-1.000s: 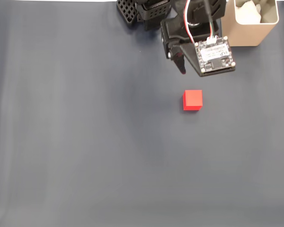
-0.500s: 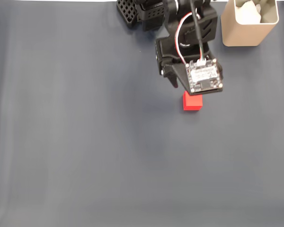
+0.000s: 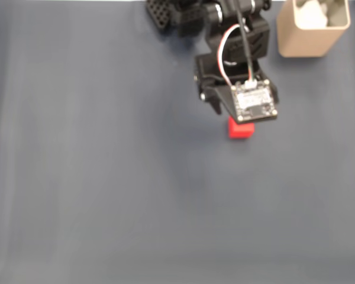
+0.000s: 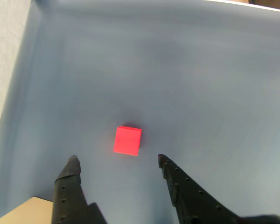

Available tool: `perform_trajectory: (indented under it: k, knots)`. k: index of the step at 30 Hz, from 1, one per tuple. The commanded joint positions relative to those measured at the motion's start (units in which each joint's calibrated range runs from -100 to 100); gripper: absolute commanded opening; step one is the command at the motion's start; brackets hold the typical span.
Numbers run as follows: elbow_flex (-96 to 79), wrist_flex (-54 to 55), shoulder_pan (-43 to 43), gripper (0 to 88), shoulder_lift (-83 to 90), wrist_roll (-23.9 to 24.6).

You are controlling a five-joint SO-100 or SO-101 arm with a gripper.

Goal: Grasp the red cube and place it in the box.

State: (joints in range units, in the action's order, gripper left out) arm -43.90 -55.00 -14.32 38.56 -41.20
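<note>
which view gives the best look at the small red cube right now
The wrist view: the small matte red cube sits whole and unobstructed on the dark cloth, just ahead of the open black claw. In the fixed view only its lower part shows below the arm's circuit board.

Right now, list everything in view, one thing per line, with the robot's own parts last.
red cube: one, bright red, on the cloth, just ahead of the open fingertips in the wrist view, touching neither.
box: one, beige, top right of the fixed view, something pale inside.
table cloth: one, dark blue-grey, covering the table.
arm: one, black, with red and white wires, reaching from the top edge.
end effector: one, black, two fingers spread, above the cube.
</note>
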Motion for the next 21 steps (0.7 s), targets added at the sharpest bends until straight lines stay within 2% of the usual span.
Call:
perform_trajectory:
  k: [1, 10, 21]
  knots:
    - [0.0, 1.4, 0.1, 40.9, -0.3, -0.3]
    - [-0.9, 3.4, 0.2, 41.1, -1.3, -0.5]
    - [-1.8, 5.5, -0.5, 41.3, -4.5, 1.6]
